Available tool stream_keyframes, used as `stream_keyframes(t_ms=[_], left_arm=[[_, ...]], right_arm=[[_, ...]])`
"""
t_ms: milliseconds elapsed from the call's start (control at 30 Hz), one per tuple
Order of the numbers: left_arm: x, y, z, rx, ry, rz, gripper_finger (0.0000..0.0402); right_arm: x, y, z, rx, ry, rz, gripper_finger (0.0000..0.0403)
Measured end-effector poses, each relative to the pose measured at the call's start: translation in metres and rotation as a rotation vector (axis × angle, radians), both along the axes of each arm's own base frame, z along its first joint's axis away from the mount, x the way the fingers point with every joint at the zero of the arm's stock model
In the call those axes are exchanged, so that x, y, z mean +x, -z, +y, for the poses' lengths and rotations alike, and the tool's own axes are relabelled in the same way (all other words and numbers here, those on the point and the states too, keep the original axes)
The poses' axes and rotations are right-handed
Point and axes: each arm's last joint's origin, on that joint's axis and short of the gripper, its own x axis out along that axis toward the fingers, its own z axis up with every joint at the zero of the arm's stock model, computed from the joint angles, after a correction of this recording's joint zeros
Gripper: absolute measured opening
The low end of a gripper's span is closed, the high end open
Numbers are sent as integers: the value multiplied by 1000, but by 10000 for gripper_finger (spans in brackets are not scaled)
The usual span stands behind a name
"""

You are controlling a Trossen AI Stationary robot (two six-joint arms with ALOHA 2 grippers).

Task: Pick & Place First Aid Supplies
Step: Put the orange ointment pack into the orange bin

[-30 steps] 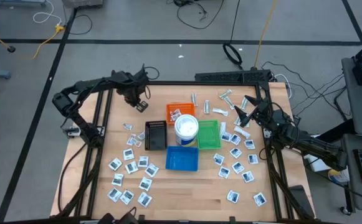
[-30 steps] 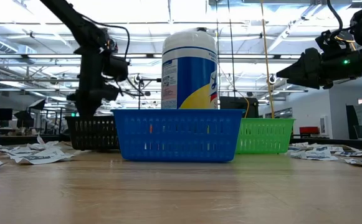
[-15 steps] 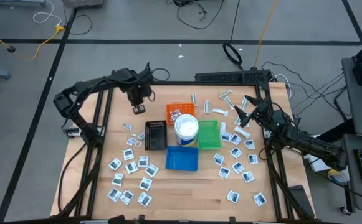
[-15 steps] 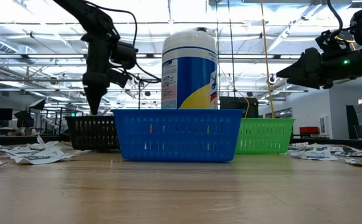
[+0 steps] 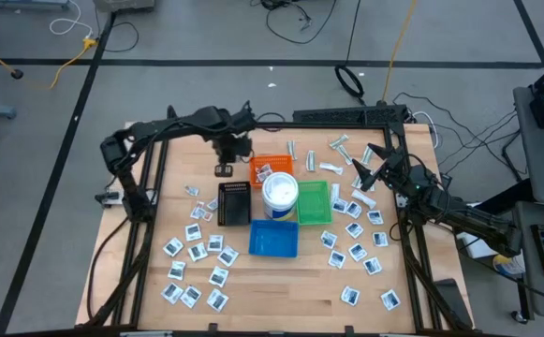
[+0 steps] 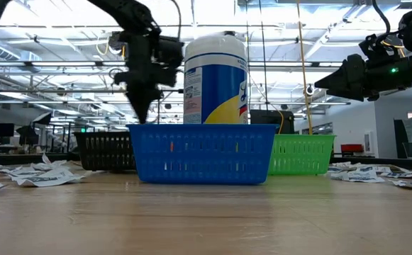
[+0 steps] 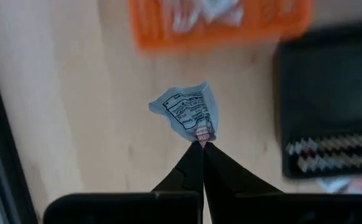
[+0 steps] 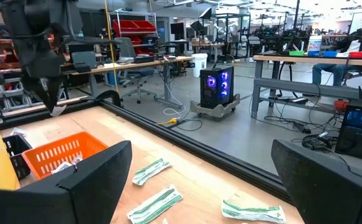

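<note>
The left gripper [image 7: 202,144] is pinched tight on one corner of a small white packet [image 7: 190,112] with dark print and a red mark at the clamped corner. The packet hangs crumpled from the fingertips, clear of the wood. From above, this gripper [image 5: 225,168] hovers over bare table [image 5: 281,290] just beside the orange tray [image 5: 270,165], on the tray's outer left side, with the black tray [image 5: 234,203] near it. In the low view the arm comes down behind the blue tray [image 6: 202,152], beside the tub [image 6: 216,79].

The orange tray already holds a few packets. The tub stands in the middle of the four trays, with the green tray [image 5: 313,202] on its right and the blue tray in front.

The right gripper [image 5: 363,162] waits over the far right part of the table, raised off the surface, its fingers [image 8: 87,180] spread wide with nothing between them. Below and ahead of it lie several wrapped strips [image 8: 156,204] on the wood.

Loose packets [image 5: 197,248] are scattered flat over the left front of the table, and another scatter [image 5: 356,251] lies on the right side, between the green tray and the table's right edge. More strips [image 5: 339,143] lie at the far edge behind the orange and green trays.
</note>
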Motion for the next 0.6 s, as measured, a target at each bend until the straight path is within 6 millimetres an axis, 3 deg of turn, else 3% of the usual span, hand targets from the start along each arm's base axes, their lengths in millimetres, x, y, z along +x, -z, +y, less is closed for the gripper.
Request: stream_keyframes(t_ms=[300,600], left_arm=[[44,-6,1,0,71,-58,0],[61,-11,2,17,99,-121,0]], right_arm=[[0,0,0,0,0,0,380],[0,0,0,0,0,0,380]])
